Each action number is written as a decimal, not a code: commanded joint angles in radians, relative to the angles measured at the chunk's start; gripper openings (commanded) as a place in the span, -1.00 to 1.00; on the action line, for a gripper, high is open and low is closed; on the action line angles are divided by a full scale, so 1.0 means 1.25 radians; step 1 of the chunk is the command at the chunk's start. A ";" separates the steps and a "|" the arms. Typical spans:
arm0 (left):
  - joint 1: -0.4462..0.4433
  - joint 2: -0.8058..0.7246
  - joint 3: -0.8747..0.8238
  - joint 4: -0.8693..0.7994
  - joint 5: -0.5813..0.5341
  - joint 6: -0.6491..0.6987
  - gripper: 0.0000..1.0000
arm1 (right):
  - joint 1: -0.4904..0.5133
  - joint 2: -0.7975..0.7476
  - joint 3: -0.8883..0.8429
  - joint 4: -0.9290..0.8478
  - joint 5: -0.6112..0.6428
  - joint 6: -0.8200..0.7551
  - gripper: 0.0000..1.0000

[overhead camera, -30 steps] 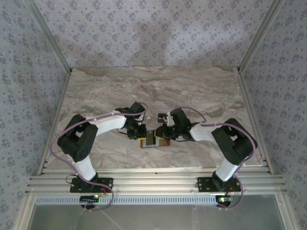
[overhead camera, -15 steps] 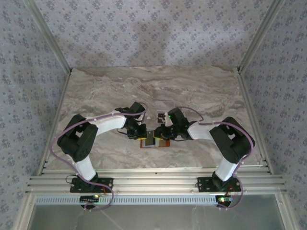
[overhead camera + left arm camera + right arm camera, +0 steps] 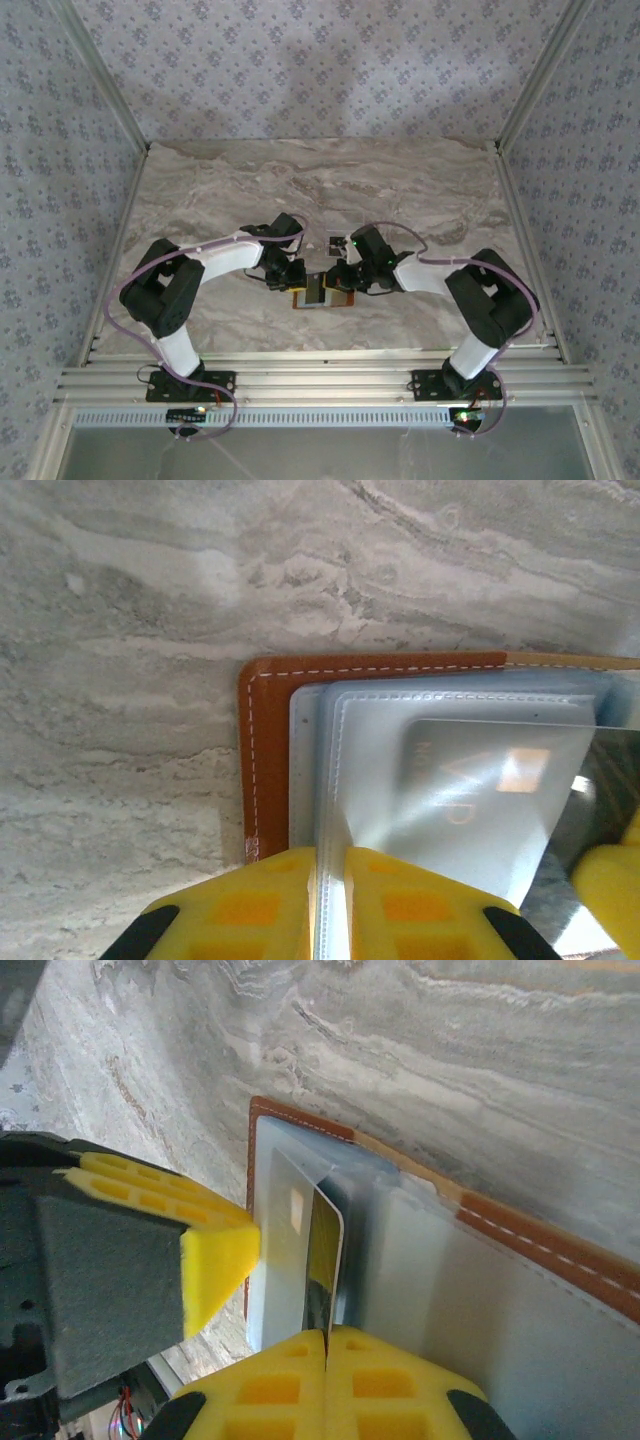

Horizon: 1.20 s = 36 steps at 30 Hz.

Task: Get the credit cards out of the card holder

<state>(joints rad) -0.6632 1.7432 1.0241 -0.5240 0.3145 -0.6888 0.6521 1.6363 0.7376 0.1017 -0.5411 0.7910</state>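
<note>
Your card holder point(image 3: 322, 291) lies open near the front of the grey-veined marble surface point(image 3: 400, 190), inside floral-papered walls point(image 3: 300, 60). Your left hand point(image 3: 330, 880) clamps its pale lining. Your right hand point(image 3: 327, 1350) pinches a silvery credit card point(image 3: 300, 1250) between the sleeves.

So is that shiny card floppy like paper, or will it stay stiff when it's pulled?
Probably stiff: the card stands straight on edge between the right tool's pads without sagging. It looks glossy, so it may slip from a light pinch. The card holder seems softer; its lining bends up where the left tool pinches it.
</note>
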 commanded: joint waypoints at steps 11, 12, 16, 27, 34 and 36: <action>-0.006 -0.012 -0.009 -0.004 -0.020 0.013 -0.60 | -0.049 -0.175 0.001 -0.251 0.096 -0.102 -0.98; -0.007 -0.013 -0.005 -0.001 -0.020 0.014 -0.59 | -0.053 -0.184 0.010 -0.271 0.104 -0.112 -0.98; -0.007 -0.019 0.014 -0.006 -0.031 0.015 -0.54 | -0.067 -0.212 0.060 -0.351 0.118 -0.200 -1.00; 0.011 -0.030 0.044 -0.029 -0.044 0.044 -0.47 | -0.071 -0.159 0.288 -0.655 0.141 -0.790 -0.99; 0.049 -0.038 0.027 -0.023 -0.027 0.058 -0.46 | -0.070 -0.050 0.467 -0.820 0.242 -1.129 -1.00; 0.058 -0.044 0.016 -0.020 -0.025 0.060 -0.46 | -0.069 -0.005 0.522 -0.860 0.272 -1.200 -1.00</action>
<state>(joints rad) -0.6056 1.7294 1.0557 -0.5278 0.2726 -0.6376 0.5690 1.5734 1.3117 -0.8333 -0.2836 -0.4648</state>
